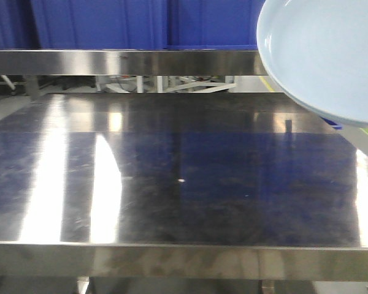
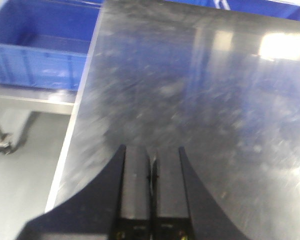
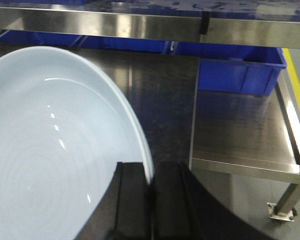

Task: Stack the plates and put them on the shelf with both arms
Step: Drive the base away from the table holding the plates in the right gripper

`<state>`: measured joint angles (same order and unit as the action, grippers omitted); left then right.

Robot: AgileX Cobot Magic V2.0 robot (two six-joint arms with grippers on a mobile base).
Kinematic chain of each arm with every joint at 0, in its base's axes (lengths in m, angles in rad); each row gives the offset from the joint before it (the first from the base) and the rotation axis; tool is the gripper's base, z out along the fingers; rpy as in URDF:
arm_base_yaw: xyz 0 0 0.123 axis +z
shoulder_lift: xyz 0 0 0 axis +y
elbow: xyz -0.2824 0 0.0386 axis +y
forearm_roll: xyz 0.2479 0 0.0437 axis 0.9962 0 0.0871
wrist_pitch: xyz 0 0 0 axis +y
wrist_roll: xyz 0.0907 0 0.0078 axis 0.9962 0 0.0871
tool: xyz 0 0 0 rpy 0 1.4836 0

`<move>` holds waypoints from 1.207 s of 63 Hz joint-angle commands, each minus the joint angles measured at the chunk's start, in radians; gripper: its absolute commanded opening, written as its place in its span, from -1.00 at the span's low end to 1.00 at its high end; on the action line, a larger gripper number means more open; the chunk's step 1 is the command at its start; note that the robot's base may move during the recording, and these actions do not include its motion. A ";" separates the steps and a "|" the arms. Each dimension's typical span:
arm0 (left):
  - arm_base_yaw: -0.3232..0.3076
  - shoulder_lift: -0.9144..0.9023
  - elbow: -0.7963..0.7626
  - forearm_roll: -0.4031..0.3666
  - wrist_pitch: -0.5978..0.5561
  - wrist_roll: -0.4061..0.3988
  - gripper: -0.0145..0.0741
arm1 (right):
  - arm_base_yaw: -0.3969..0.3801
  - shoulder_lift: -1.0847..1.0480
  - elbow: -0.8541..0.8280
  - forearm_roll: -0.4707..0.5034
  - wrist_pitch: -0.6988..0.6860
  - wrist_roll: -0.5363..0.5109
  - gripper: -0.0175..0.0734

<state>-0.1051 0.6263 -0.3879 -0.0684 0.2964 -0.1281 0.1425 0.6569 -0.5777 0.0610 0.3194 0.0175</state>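
Note:
A pale blue-white plate point(image 1: 331, 55) hangs tilted at the top right of the front view, above the steel table. In the right wrist view the same plate point(image 3: 50, 150) fills the left half, and my right gripper point(image 3: 151, 172) is shut on its rim, one finger inside and one outside. My left gripper point(image 2: 152, 155) is shut with nothing between its fingers, hovering over the bare steel table top point(image 2: 190, 90) near its left edge. Neither arm shows in the front view. Only this one plate is in view.
A steel shelf rail point(image 1: 122, 61) runs across the back above the table point(image 1: 172, 184). Blue crates sit behind it point(image 1: 141, 21), left of the table point(image 2: 35, 45) and on a lower steel stand point(image 3: 240, 75) to the right. Floor lies beyond both table edges.

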 commanded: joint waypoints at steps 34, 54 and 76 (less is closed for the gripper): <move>-0.009 0.001 -0.029 -0.005 -0.075 -0.004 -0.47 | -0.007 -0.002 -0.032 0.001 -0.101 -0.005 -0.51; -0.009 0.001 -0.029 -0.005 -0.075 -0.004 -0.47 | -0.007 -0.002 -0.032 0.001 -0.101 -0.005 -0.51; -0.009 0.001 -0.029 -0.005 -0.075 -0.004 -0.47 | -0.007 -0.002 -0.032 0.001 -0.101 -0.005 -0.51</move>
<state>-0.1051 0.6263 -0.3879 -0.0684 0.2964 -0.1281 0.1425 0.6569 -0.5777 0.0610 0.3194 0.0175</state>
